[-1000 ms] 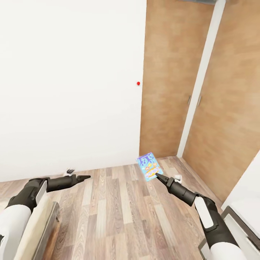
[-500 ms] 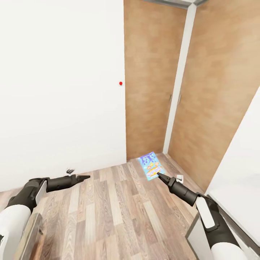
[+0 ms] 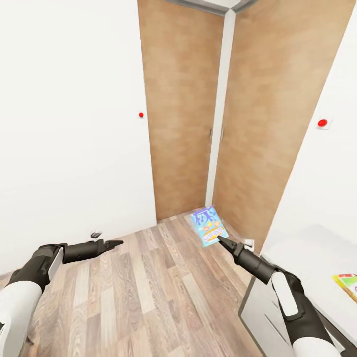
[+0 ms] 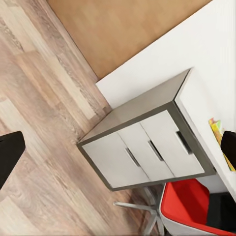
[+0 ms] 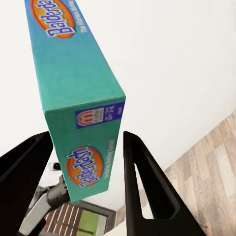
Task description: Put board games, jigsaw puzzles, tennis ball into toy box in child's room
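Observation:
My right gripper [image 3: 219, 240] is shut on a blue board game [image 3: 208, 226], held tilted above the wooden floor. In the right wrist view the teal-blue "Balderdash" box [image 5: 73, 98] sits between the two black fingers [image 5: 142, 177]. The table [image 3: 302, 245] with its pale grey top shows at the lower right, and a yellow-green-red board game [image 3: 348, 285] lies on it at the picture's edge. The left gripper [image 3: 117, 243] is open with nothing in it, held out over the floor. Through the left wrist view I see the table's white drawer unit [image 4: 147, 152].
Brown wooden wardrobe doors [image 3: 183, 124] fill the corner ahead, between white walls. A red chair [image 4: 191, 209] stands by the drawer unit. Wooden floor [image 3: 148, 287] stretches between me and the wardrobe.
The camera has turned right: the wardrobe slid left in the picture, the bed's edge left the view, and the table with the yellow board game came in. Both arms keep their pose.

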`<state>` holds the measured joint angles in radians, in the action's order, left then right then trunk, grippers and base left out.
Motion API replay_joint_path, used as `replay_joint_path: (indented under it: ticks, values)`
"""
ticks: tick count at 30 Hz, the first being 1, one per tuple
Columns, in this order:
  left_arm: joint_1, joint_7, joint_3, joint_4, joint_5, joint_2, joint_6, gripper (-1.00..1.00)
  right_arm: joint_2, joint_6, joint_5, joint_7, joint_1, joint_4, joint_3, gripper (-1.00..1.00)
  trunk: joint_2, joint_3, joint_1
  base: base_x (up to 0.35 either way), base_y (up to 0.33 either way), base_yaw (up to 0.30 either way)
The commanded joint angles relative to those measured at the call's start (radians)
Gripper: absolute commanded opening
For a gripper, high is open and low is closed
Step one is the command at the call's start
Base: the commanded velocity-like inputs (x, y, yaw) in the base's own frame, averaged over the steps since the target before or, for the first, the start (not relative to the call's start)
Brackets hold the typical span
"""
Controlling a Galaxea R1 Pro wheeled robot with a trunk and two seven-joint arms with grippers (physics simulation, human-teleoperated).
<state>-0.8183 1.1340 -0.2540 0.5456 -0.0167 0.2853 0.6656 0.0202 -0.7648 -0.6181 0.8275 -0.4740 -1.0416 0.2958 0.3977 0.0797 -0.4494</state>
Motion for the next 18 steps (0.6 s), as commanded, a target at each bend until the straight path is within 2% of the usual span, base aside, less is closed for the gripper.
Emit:
replay_joint_path:
  ticks: [1, 2, 4, 7, 9, 13, 14, 16, 17, 18]
  values:
    - [-0.001, 0.004, -0.003, 0.001, -0.002, -0.001, 0.01, 1.0, 0.0, -0.012, -0.002, 0.006, 0.01, -0.039, 0.002, -1.0, 0.002, 0.002, -0.001, 0.0, 0.0, -0.282]
    - [-0.001, 0.004, -0.003, 0.001, -0.002, -0.001, 0.01, 1.0, 0.0, -0.018, -0.003, 0.007, 0.017, -0.065, 0.002, -1.0, 0.002, 0.002, -0.001, 0.0, 0.0, -0.282]
    - [-0.002, 0.004, -0.004, 0.001, -0.002, -0.001, 0.01, 1.0, 0.0, -0.076, -0.003, 0.011, 0.062, -0.205, 0.014, -1.0, 0.002, 0.002, -0.001, 0.0, 0.0, -0.282]
    - [-0.005, 0.004, -0.003, 0.001, -0.002, 0.0, 0.009, 1.0, -0.005, -0.195, -0.003, 0.01, 0.132, -0.427, 0.084, -1.0, 0.002, 0.002, -0.001, 0.0, 0.0, -0.283]
    - [-0.006, 0.004, -0.003, 0.001, -0.002, 0.0, 0.009, 1.0, -0.004, -0.238, -0.003, 0.011, 0.147, -0.483, 0.122, -1.0, 0.002, 0.002, -0.001, 0.0, 0.0, -0.283]
    - [-0.008, 0.008, -0.003, 0.016, -0.001, 0.0, 0.012, 1.0, -0.002, -0.281, -0.004, 0.013, 0.159, -0.528, 0.192, -1.0, 0.002, 0.002, -0.001, 0.0, 0.0, -0.282]
    - [-0.008, 0.01, -0.003, 0.024, 0.0, 0.0, 0.013, 1.0, -0.002, -0.282, -0.004, 0.013, 0.16, -0.53, 0.198, -1.0, 0.002, 0.002, -0.001, 0.0, 0.0, -0.282]
    - [-0.008, 0.019, -0.001, 0.084, 0.002, 0.0, 0.032, 1.0, -0.001, -0.282, -0.005, 0.014, 0.161, -0.536, 0.214, -1.0, 0.002, 0.002, -0.001, 0.0, 0.0, -0.282]
    - [-0.007, 0.043, 0.001, 0.155, 0.003, 0.0, 0.085, 1.0, -0.001, -0.282, -0.005, 0.015, 0.162, -0.538, 0.223, -1.0, 0.002, 0.002, -0.001, 0.0, 0.0, -0.282]
    - [-0.007, 0.053, 0.001, 0.179, 0.003, 0.0, 0.106, 1.0, -0.001, -0.282, -0.005, 0.015, 0.162, -0.538, 0.226, -1.0, 0.002, 0.002, -0.001, 0.0, 0.0, -0.282]
